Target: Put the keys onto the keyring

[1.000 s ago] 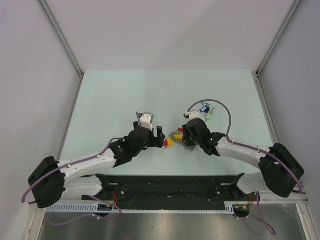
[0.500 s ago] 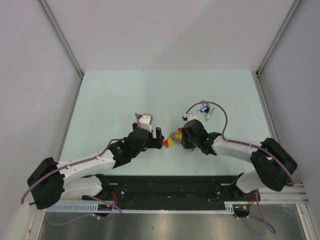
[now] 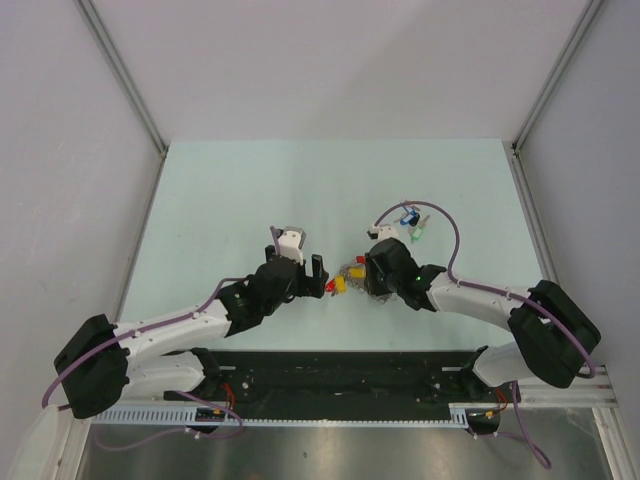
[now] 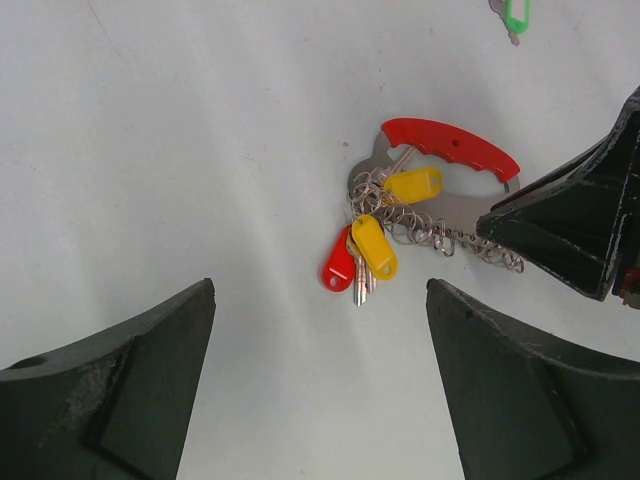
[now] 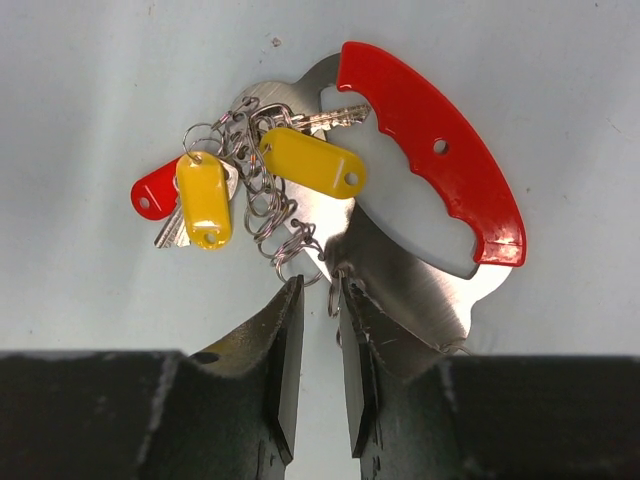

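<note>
Right gripper [image 5: 318,295] is low over the table [image 3: 220,200], and its arm reaches in from the right with the elbow bent. Its two fingers are almost together, with only a thin gap. Their tips are at the chain end of the keyring [image 5: 300,190], and a small ring sits just at the gap. I cannot tell if they really pinch it.

Left gripper [image 4: 318,300] is wide open and holds nothing. It points at the keyring from the left and stays a little apart from it, and its arm stretches in from the near left corner.

The keyring lies flat between the two grippers, with its red curved handle [image 5: 440,150], two yellow tags and one red tag spread out.

The keys lie apart from it, behind the right gripper: the green one [image 3: 417,235] and the blue one [image 3: 408,217], close together under the arm's cable.
</note>
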Robot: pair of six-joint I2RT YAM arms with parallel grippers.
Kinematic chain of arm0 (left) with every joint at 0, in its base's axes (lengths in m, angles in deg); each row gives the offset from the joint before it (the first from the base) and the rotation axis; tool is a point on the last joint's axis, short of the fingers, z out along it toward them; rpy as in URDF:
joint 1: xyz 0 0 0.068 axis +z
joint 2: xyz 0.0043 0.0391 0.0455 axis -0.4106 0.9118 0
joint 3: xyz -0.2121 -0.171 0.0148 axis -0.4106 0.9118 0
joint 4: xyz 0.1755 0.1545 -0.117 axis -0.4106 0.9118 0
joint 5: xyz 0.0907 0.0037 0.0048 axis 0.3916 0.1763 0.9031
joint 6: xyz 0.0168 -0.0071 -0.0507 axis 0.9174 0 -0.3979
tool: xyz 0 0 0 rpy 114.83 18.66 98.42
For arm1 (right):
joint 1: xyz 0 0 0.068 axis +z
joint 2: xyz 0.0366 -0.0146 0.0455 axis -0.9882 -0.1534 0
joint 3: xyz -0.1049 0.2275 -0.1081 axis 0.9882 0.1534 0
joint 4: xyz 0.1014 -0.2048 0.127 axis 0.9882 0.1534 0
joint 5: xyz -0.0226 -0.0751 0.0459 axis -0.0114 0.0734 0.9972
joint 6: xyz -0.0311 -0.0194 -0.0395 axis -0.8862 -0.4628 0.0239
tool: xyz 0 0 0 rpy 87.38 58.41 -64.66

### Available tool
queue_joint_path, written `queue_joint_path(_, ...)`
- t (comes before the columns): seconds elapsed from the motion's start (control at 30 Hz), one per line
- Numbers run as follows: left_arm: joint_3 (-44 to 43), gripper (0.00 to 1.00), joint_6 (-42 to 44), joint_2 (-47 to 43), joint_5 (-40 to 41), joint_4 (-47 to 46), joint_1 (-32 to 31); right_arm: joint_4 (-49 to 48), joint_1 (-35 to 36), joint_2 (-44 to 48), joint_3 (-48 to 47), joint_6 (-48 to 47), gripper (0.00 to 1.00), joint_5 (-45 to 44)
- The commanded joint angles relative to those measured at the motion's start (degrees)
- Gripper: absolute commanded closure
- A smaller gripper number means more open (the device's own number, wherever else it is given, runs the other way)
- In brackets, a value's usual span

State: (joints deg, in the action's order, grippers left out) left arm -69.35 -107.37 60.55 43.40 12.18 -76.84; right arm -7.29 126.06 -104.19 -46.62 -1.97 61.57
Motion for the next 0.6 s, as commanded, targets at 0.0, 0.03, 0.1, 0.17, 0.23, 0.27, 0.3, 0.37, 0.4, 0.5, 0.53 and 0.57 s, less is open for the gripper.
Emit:
queue_joint_path(0.0,-0.29,0.09,-1.39,-0.31,0.96,-1.94,-0.14,-1.32,-0.15,-0.83,-0.88,1.42,0.75,-0.66)
queue_joint_path(0.03,-0.37,0.09,-1.39,-0.22,0.96,-1.94,-0.14,-1.5,-0.23,-1.53,-0.96,1.59,0.75,-0.48)
queue_joint_path(0.1,-0.37,0.09,-1.3,-0.31,0.96,-1.85,-0.14,-1.5,-0.23,-2.06,-0.88,1.51,0.76,-0.39)
queue_joint_path(0.17,-0.37,0.09,-1.3,-0.31,0.87,-1.85,-0.14,-1.5,-0.15,-2.67,-0.88,1.6,0.79,-0.48)
queue_joint_path(0.23,-0.55,0.09,-1.12,-0.22,0.78,-1.85,-0.14,-1.59,-0.23,-3.11,-0.96,1.6,0.8,-0.39)
queue_joint_path(0.27,-0.46,0.09,-1.12,-0.05,0.78,-1.85,-0.14,-1.5,-0.15,-3.29,-0.88,1.6,0.8,-0.39)
queue_joint_path(0.3,-0.64,0.09,-1.04,0.04,0.61,-1.85,-0.14,-1.41,-0.23,-3.38,-0.96,1.6,0.8,-0.39)
queue_joint_path(0.37,-0.72,0.09,-1.04,0.21,0.52,-1.77,-0.14,-1.32,-0.15,-3.55,-0.96,1.6,0.82,-0.3)
queue_joint_path(0.4,-0.73,0.09,-0.86,0.3,0.43,-1.85,-0.14,-1.24,-0.15,-3.55,-0.88,1.6,0.82,-0.39)
queue_joint_path(0.5,-0.81,0.09,-0.95,0.39,0.34,-1.85,-0.14,-1.15,0.12,-3.73,-0.88,1.42,0.85,-0.04)
queue_joint_path(0.53,-0.81,0.09,-0.95,0.39,0.26,-1.85,-0.14,-1.24,0.03,-3.9,-0.96,1.33,0.86,0.13)
queue_joint_path(0.57,-0.81,0.09,-0.95,0.48,0.26,-1.85,-0.14,-1.15,0.12,-3.99,-0.96,1.33,0.89,0.4)
